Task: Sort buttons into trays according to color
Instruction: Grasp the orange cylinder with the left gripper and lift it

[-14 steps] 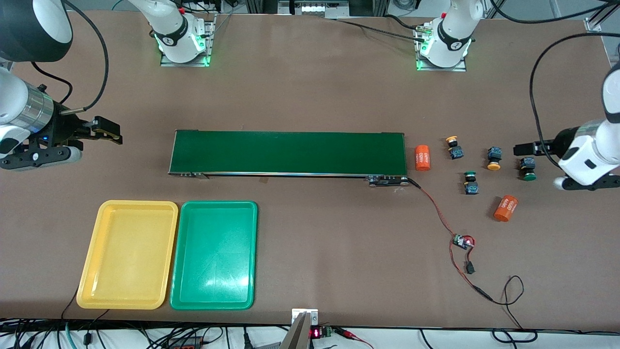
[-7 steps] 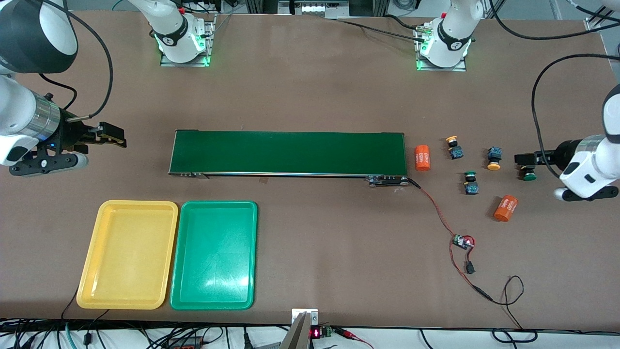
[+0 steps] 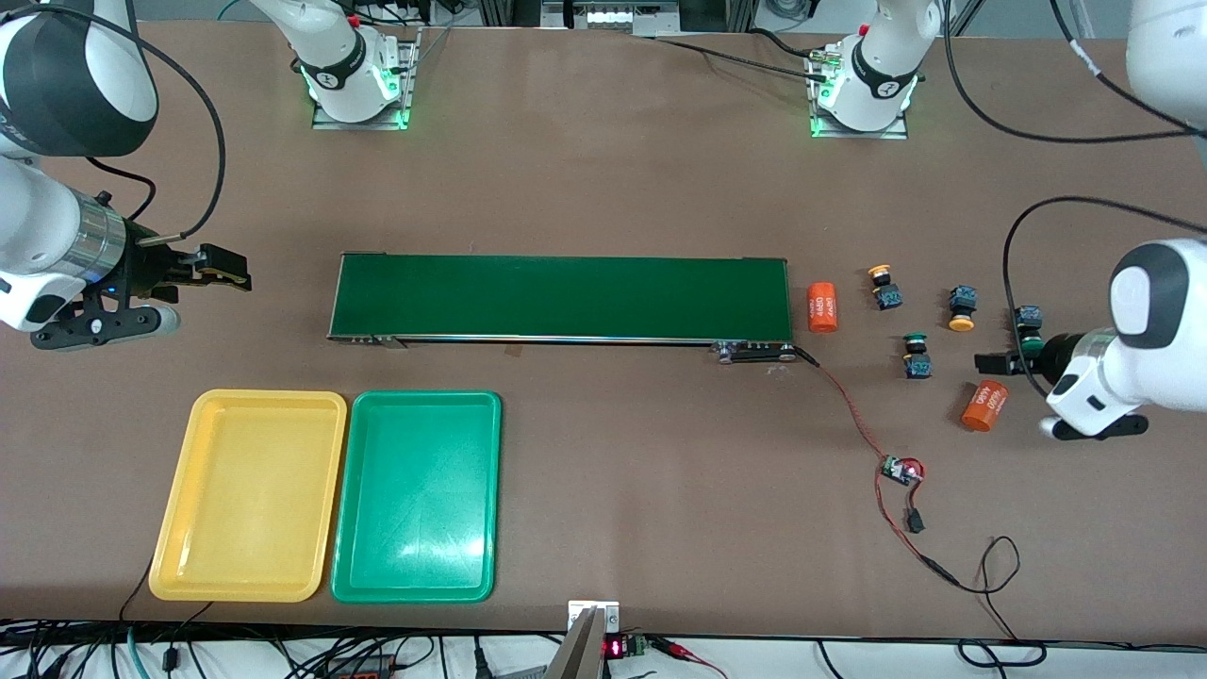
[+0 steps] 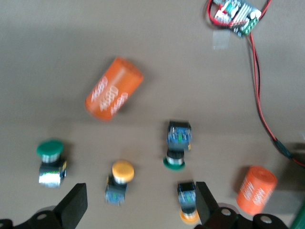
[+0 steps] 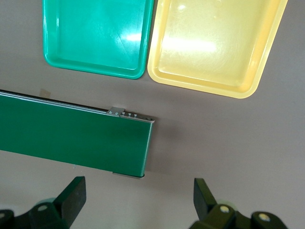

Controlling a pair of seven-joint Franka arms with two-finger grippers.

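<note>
Yellow- and green-capped buttons [image 3: 885, 287] lie loose on their sides; both grippers' fingers [image 4: 74, 206] spread wide, empty.

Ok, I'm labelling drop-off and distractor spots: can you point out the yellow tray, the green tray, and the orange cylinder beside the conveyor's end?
yellow tray [image 3: 250, 405]: front view, on its rim.
green tray [image 3: 424, 401]: front view, on its rim.
orange cylinder [image 3: 822, 307]: front view, on its printed side.

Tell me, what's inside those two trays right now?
Nothing: the yellow tray and the green tray both show bare bottoms. All four buttons lie on the table at the left arm's end, under the open left gripper.
</note>
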